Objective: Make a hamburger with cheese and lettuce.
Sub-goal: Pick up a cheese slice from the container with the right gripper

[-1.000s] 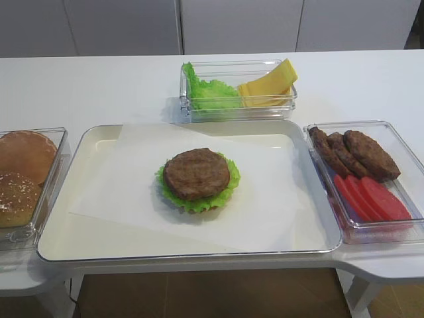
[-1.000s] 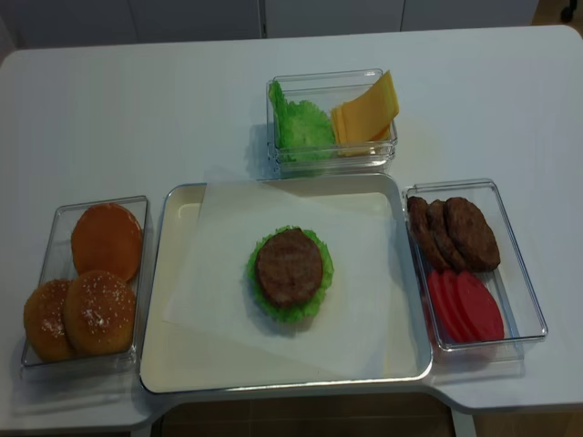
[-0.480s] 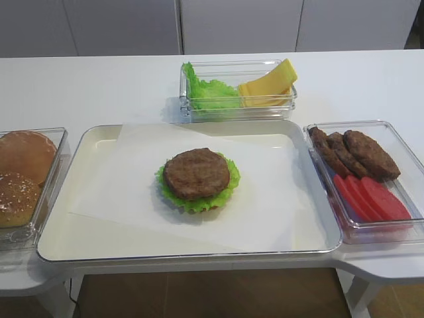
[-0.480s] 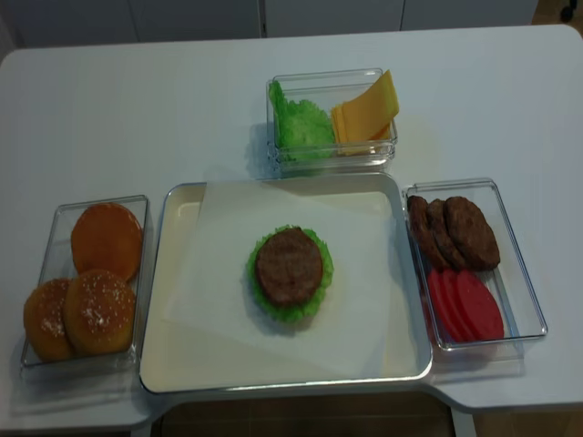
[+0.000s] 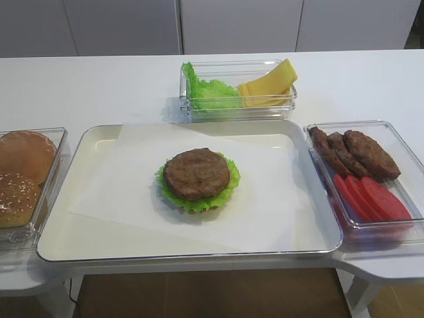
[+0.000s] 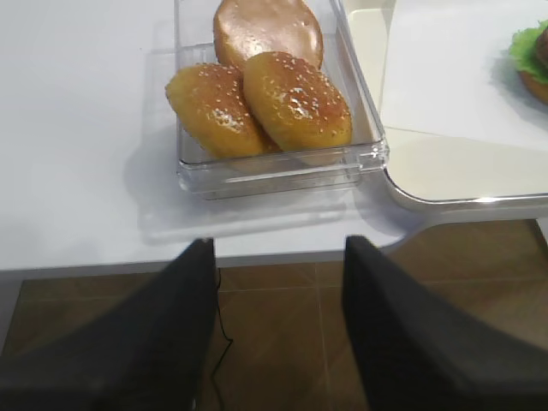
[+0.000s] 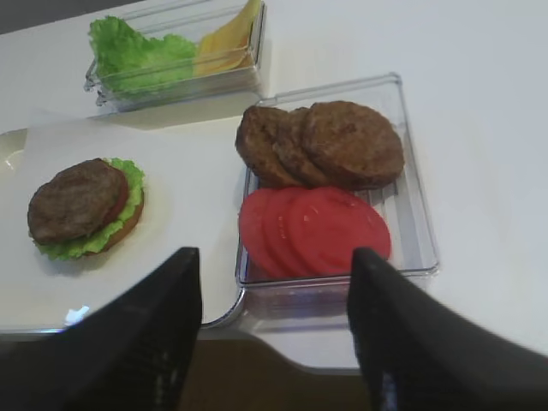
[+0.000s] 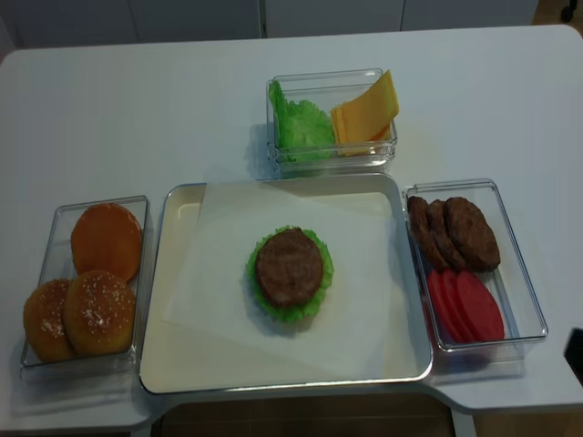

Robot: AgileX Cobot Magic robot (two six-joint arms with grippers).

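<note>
- The right gripper [image 7: 272,330] hangs off the table's near edge, fingers spread wide apart, holding nothing.
- The left gripper [image 6: 276,330] is likewise parted and unladen, before the bun box [image 6: 193,163].
- The hamburger [image 5: 197,179] lies flat and round mid-tray [image 5: 59,238], patty uppermost.
- The cheese [image 5: 268,85] leans beside the lettuce [image 5: 211,93] in the far box.

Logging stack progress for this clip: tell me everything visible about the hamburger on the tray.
The hamburger is an unfinished round stack: a brown grilled patty on top, frilly green lettuce fringing it all round, and, in the right wrist view, a red slice and a tan bun base peeking out beneath. No cheese or top bun on it. It sits level near the middle of the white paper lining the cream tray. Nothing else touches it.
</note>
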